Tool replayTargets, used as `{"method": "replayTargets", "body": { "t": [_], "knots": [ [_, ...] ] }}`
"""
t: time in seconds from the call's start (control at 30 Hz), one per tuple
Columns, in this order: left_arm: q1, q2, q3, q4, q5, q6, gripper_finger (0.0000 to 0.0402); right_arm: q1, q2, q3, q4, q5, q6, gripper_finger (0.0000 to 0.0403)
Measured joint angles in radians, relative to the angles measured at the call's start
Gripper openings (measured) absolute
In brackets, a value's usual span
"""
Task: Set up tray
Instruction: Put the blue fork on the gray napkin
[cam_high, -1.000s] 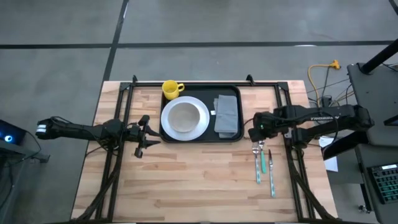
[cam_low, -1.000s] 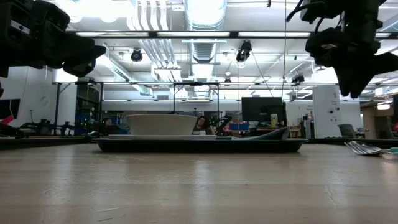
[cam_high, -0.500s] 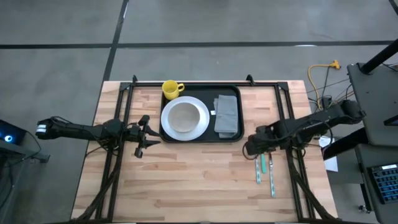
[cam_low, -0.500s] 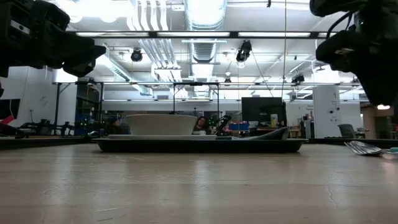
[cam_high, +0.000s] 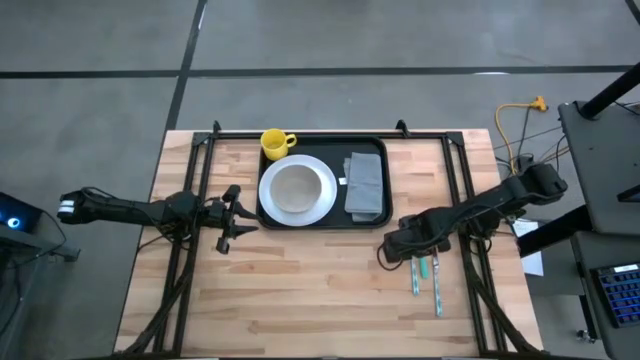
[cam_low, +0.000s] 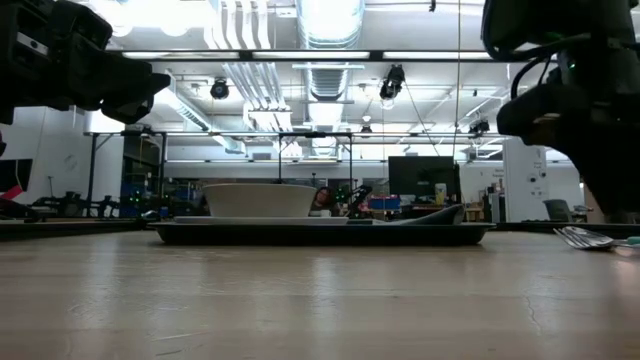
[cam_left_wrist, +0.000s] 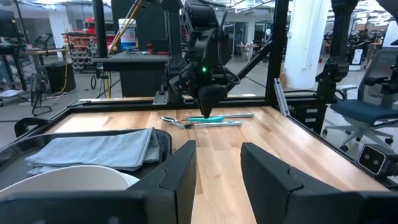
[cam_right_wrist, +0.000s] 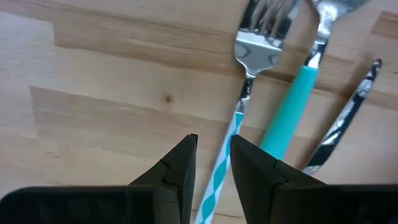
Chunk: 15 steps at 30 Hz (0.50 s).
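Note:
The black tray (cam_high: 322, 222) lies at the table's far middle. On it sit a white plate (cam_high: 297, 190) with a bowl, a yellow mug (cam_high: 277, 143) and a folded grey napkin (cam_high: 365, 186). To the right of the tray, three pieces of cutlery (cam_high: 426, 272) lie on the wood: a fork (cam_right_wrist: 260, 34) with a striped handle, a teal-handled piece (cam_right_wrist: 291, 112) and a silver one (cam_right_wrist: 345, 121). My right gripper (cam_high: 393, 248) points down over the fork. It is open by a narrow gap (cam_right_wrist: 211, 155), with the striped handle (cam_right_wrist: 231, 134) under the gap. My left gripper (cam_high: 230, 218) waits open, left of the tray.
Black frame rails (cam_high: 190, 200) run along both sides of the table, and a bar (cam_high: 320, 133) crosses its far edge. Bare wood (cam_high: 300, 290) fills most of the near half. In the left wrist view the right arm (cam_left_wrist: 205, 56) stands over the cutlery (cam_left_wrist: 205, 119).
My right gripper has moved from beside the tray's right edge toward the table's near edge and a little left. It has come down over the fork. The left arm and the things on the tray have stayed put.

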Motion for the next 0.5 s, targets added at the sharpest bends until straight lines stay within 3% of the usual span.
{"method": "replayTargets", "body": {
  "t": [0.5],
  "knots": [
    [0.000,0.000,0.000,0.000,0.000,0.000,0.0108,0.061,0.010,-0.018,0.032,0.020,0.080,0.0072]
  ]
}}
